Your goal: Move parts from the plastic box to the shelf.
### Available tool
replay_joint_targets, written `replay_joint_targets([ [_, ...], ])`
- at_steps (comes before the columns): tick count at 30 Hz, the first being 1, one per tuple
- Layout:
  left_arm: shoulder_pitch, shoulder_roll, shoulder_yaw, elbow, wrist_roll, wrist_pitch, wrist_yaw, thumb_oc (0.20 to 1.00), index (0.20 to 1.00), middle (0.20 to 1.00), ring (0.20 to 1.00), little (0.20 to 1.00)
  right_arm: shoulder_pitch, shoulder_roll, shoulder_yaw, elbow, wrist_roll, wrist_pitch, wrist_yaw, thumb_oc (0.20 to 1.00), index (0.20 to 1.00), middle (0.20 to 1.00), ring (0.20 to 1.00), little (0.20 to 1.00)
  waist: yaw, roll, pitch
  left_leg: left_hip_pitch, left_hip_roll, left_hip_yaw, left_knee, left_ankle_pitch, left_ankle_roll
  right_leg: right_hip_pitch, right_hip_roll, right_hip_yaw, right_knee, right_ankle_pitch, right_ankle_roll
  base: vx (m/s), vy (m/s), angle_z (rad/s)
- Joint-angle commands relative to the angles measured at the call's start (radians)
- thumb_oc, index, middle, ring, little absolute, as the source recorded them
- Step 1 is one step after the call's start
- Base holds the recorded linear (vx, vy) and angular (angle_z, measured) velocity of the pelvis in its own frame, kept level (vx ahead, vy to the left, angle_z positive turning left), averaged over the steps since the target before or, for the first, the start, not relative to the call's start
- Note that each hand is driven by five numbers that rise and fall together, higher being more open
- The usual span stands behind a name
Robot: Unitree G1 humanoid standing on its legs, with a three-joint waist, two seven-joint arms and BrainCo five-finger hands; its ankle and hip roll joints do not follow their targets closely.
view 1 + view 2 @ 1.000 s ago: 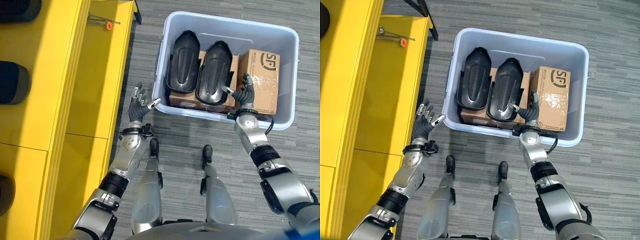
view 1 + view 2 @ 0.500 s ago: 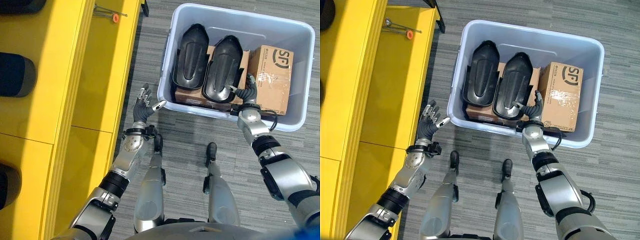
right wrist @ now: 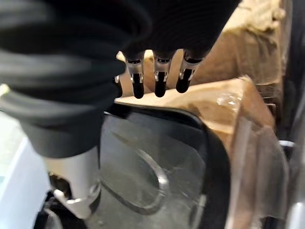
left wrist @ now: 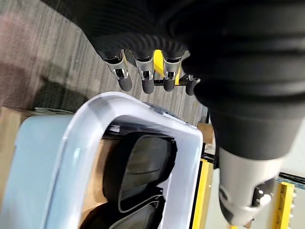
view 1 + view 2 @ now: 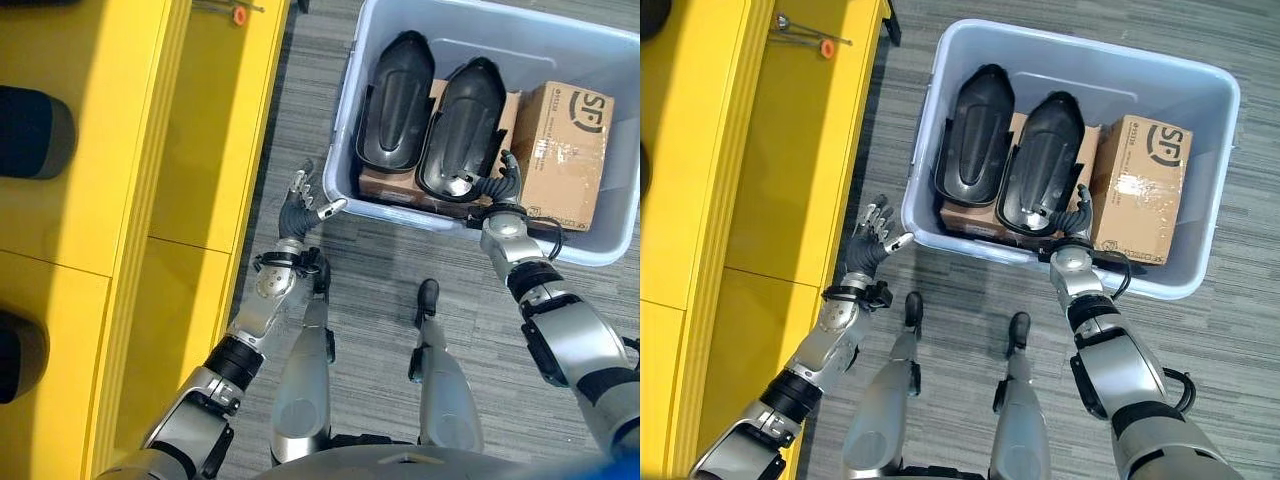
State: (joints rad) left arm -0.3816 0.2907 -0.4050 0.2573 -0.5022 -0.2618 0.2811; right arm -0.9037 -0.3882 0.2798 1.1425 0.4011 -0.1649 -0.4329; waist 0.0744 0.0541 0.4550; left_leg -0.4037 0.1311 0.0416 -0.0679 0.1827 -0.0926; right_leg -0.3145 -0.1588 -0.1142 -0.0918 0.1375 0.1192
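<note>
While 2 black parts [image 5: 398,108] [image 5: 466,126] lie side by side on cardboard boxes [image 5: 565,152] inside the plastic box [image 5: 345,140], the right hand [image 5: 500,187] hovers with relaxed, spread fingers over the near end of the right one. At 9 o'clock from the plastic box, just outside its corner, the left hand [image 5: 298,210] hangs with fingers released, holding nothing, and the yellow shelf [image 5: 120,180] stands farther toward 9 o'clock.
</note>
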Motion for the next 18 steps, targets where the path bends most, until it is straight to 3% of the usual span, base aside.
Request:
replay_joint_targets([
  [1,-0.051,0.009,-0.032,-0.053,-0.015,-0.053,-0.003,1.0,1.0,1.0,1.0,1.0,-0.102,-0.079,-0.008,0.016,0.022,-0.022,-0.003,1.0,1.0,1.0,1.0,1.0,0.014,0.015,0.007,-0.015,0.004,0.039,0.086,-0.053,-0.007,0.044,-0.07,-0.03,0.064,-0.044,0.043,0.0,0.0,0.0],
  [18,-0.062,0.006,-0.045,-0.057,-0.033,-0.055,0.0,1.0,1.0,1.0,1.0,1.0,-0.163,-0.091,0.009,0.102,0.037,-0.009,-0.004,1.0,1.0,1.0,1.0,1.0,0.028,0.029,0.026,-0.051,-0.011,0.033,0.102,-0.066,-0.001,0.032,-0.076,-0.04,0.061,-0.047,0.046,0.0,0.0,0.0],
])
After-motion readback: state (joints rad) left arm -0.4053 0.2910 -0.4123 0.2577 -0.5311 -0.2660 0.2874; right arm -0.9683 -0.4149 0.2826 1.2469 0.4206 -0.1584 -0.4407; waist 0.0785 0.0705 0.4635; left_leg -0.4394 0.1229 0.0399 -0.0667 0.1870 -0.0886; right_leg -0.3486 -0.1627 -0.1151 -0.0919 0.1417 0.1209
